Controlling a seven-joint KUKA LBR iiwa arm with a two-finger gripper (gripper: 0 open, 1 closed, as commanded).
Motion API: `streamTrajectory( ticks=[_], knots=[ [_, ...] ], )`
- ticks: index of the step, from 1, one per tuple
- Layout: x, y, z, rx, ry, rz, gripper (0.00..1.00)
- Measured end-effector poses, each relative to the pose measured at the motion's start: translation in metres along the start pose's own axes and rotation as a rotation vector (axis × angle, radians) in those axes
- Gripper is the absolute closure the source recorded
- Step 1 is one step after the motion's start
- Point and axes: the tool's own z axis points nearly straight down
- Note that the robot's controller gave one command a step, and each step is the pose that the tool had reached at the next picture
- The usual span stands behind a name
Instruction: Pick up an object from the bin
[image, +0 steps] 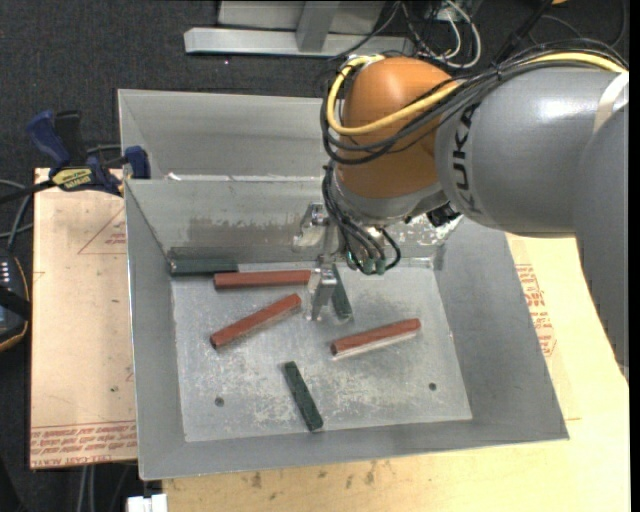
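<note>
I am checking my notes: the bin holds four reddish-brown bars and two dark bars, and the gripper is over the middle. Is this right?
Not quite. The camera view shows three reddish-brown bars, not four. The bin holds three dark bars, not two, and the gripper is over the middle.

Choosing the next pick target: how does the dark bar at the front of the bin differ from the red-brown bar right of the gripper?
The dark bar is dark green; the red-brown bar is brick red with a paler edge. The dark bar is shorter than the red-brown bar. The dark bar runs steeply front to back; the red-brown bar lies nearly crosswise. Both are slim straight sticks lying flat, apart from the gripper.
</note>
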Motion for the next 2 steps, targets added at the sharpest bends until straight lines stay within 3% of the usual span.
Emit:
streamTrajectory(
  ticks=[1, 2],
  knots=[
    [-0.012, -0.004, 0.04, -0.002, -0.009, -0.004, 0.0],
    [-0.006, 0.007, 0.097, 0.001, -0.001, -0.171, 0.0]
  ],
)
